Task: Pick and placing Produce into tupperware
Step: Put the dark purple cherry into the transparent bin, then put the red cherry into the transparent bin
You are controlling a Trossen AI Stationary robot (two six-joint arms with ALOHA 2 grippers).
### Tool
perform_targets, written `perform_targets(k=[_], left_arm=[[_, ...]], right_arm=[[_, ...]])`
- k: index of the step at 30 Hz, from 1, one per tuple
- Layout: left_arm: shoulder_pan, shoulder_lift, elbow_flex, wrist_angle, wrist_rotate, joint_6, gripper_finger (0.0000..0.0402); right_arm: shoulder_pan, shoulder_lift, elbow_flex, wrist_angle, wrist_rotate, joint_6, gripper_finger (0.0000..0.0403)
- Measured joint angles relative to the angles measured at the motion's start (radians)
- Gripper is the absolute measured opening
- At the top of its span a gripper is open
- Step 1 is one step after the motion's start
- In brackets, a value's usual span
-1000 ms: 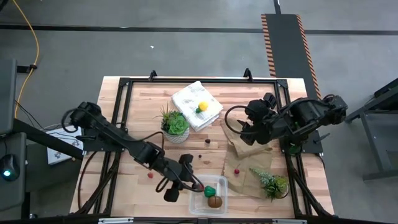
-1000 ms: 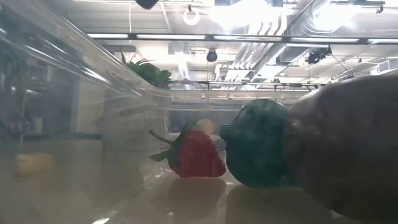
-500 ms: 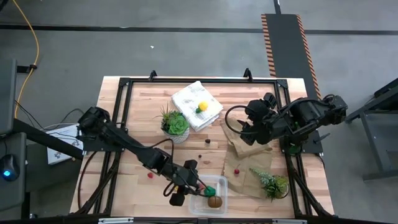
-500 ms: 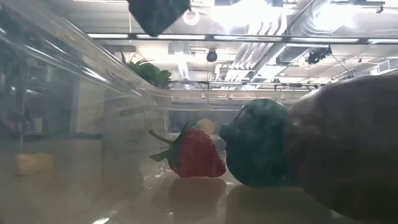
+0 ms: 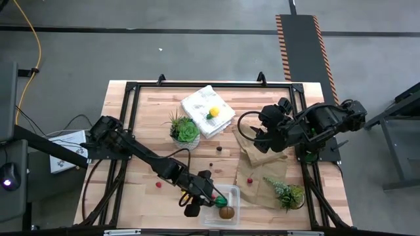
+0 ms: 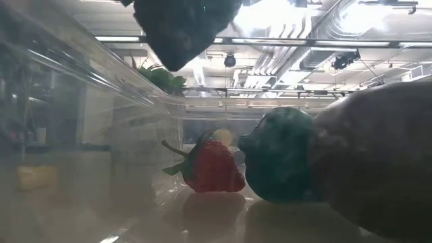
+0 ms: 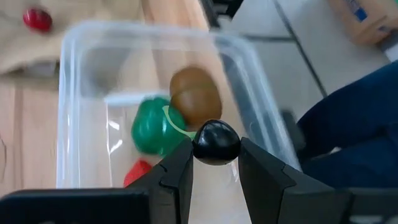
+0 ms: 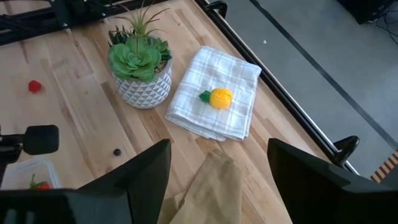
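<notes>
Pinching a glossy dark berry [image 7: 216, 142] between its fingers, the left tool [image 7: 216, 163] hangs over the tupperware [image 7: 69, 112] at the tabletop's [image 5: 144, 131] near edge. It should lower before letting go, since the round berry could bounce off the hard clear plastic. Inside lie a smooth green piece [image 7: 152, 127], a matte brown ball [image 7: 196, 96] and a red strawberry [image 6: 210, 167]. The right tool [image 8: 217, 180] waits spread above the crumpled paper bag [image 5: 261, 172].

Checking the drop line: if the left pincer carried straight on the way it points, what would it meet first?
Probably the tupperware interior: the left pincer, shut on a dark berry, points at the green piece and brown ball; depth unclear.
</notes>
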Motion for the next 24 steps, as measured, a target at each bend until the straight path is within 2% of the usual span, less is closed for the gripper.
perform_targets(k=[5,16,24], left_arm=[[-0.001,0.018,0.0,0.004,-0.024,-0.032,0.0108],[0.0,0.016,0.002,0.044,-0.036,-0.042,0.0182],[0.013,-0.024,0.001,0.043,-0.032,-0.074,0.0174]], right_arm=[[0.0,0.0,0.0,0.0,0.0,-0.003,0.0259],[0.0,0.0,0.0,0.0,-0.005,-0.008,0.0259],[0.0,-0.005,0.0,0.0,-0.005,-0.061,0.0259]])
